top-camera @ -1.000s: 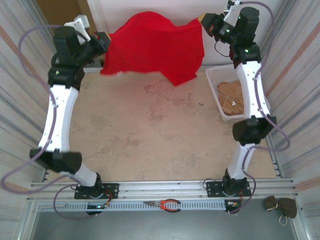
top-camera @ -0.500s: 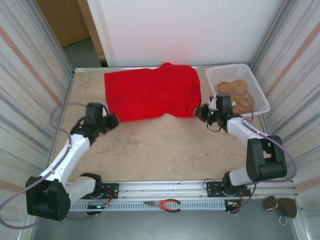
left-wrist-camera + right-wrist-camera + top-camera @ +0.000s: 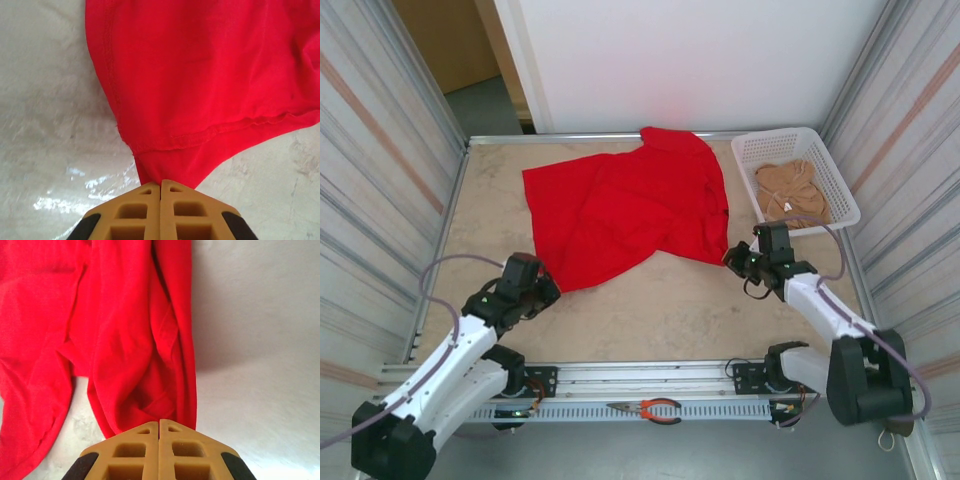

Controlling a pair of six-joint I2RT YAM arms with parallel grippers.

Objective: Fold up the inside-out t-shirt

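Your red t-shirt (image 3: 630, 210) lies spread in soft, shallow wrinkles across the upper middle of the overhead frame, on the mottled beige table (image 3: 650, 310). The left gripper (image 3: 160, 184) is clamped tight on a corner just below the stitched hem. The right gripper (image 3: 159, 422) is clamped tight on a bunched fold at the shirt's lower right edge. The pinched cloth is hidden between the tips. At upper right, a white mesh basket (image 3: 760, 150) holds a crumpled tan garment (image 3: 790, 190).
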